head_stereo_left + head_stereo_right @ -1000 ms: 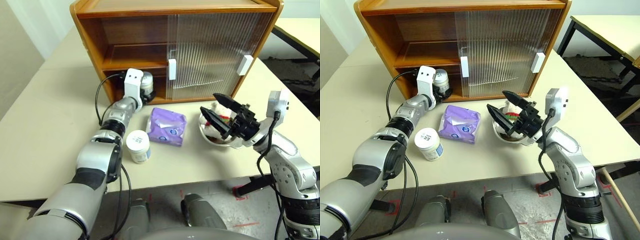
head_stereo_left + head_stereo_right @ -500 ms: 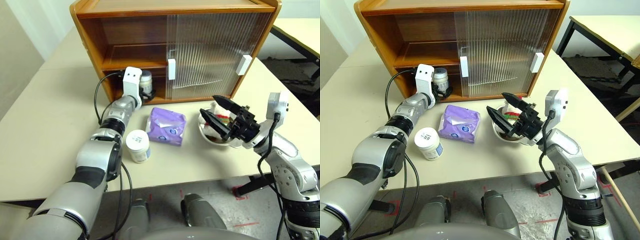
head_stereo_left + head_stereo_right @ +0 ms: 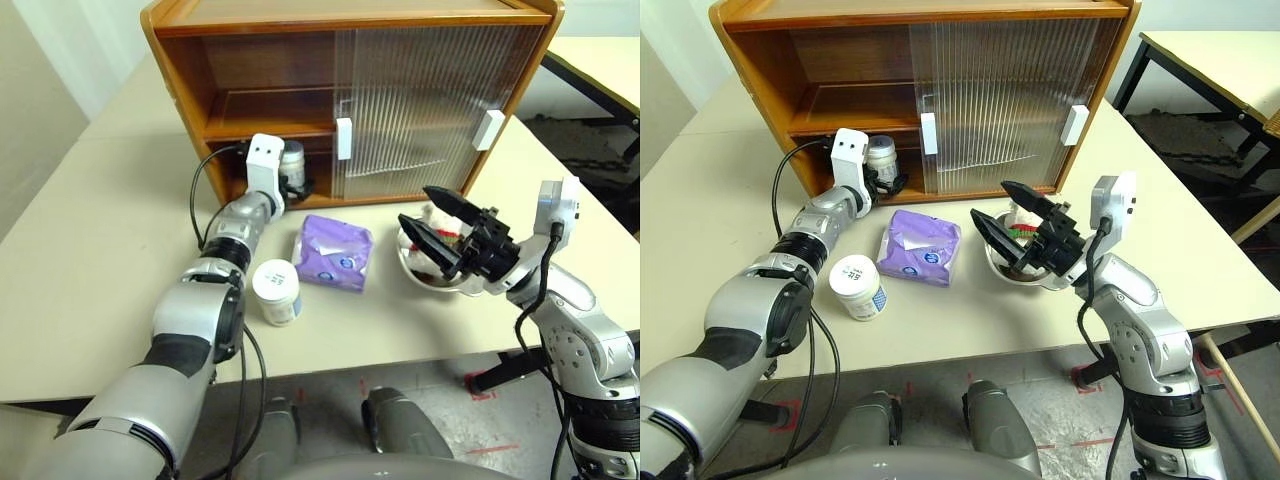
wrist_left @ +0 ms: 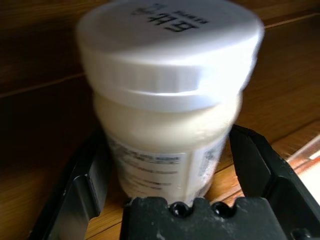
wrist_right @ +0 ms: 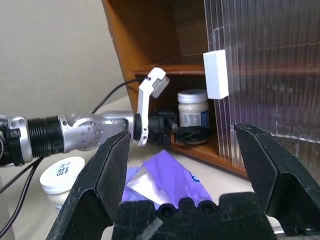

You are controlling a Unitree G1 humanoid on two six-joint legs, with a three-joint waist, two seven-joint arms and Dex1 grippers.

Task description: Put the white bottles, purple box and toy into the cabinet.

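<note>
The left end effector [image 4: 170, 165] has spread wide around the shelved white bottle [image 4: 167, 95] — lid print unreadable — right end effector [image 5: 192, 165] wide, empty.

The cabinet [image 3: 180, 60] is orange-brown wood, its sliding doors [image 3: 420, 100] ribbed and translucent with white rectangular handles [image 3: 344, 138]. A white bottle [image 5: 193, 114] on the lower shelf has a white lid and a blue-and-white label; the other white bottle [image 3: 276, 291] on the table [image 3: 90, 250] looks alike (dark lettering marks its lid). The purple box [image 3: 334, 252] is lavender with a white patch and a small blue round mark. The toy [image 3: 436, 222] is white with red and green, in a shiny metal dish [image 3: 425, 278]. The table is pale beige.
</note>
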